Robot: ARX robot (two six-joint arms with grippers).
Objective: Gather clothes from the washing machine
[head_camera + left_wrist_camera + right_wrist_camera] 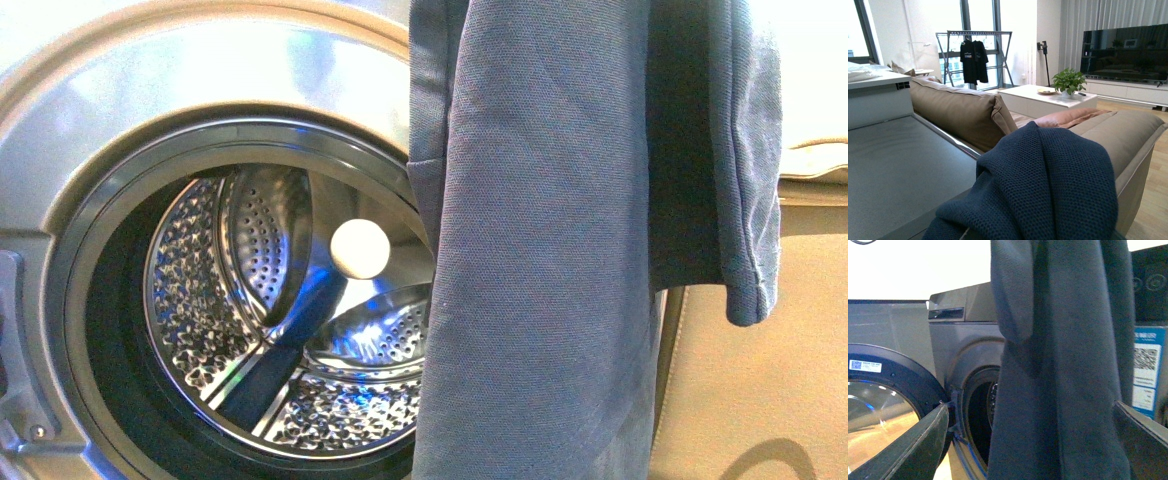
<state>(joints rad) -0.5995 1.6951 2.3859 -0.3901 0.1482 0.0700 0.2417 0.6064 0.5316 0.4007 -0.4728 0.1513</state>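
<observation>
The clothes (560, 250), a plain navy-blue garment, hang from above the frame in front of the washing machine (110, 110), covering the right side of its open porthole. The steel drum (270, 330) shows no garment inside. My left gripper is hidden under the clothes (1048, 190), which drape over it; it is shut on them. In the right wrist view the clothes (1063, 370) hang between my right gripper's (1030, 440) wide-open fingers (913, 450), which hold nothing. Neither arm shows in the front view.
The machine's porthole door (883, 390) stands open to one side. A beige sofa (963, 110) stands beside the machine's dark top (893, 165). A blue-white label (1148, 370) is behind the hanging cloth. A coffee table (1048, 97) and a drying rack (975, 55) stand further off.
</observation>
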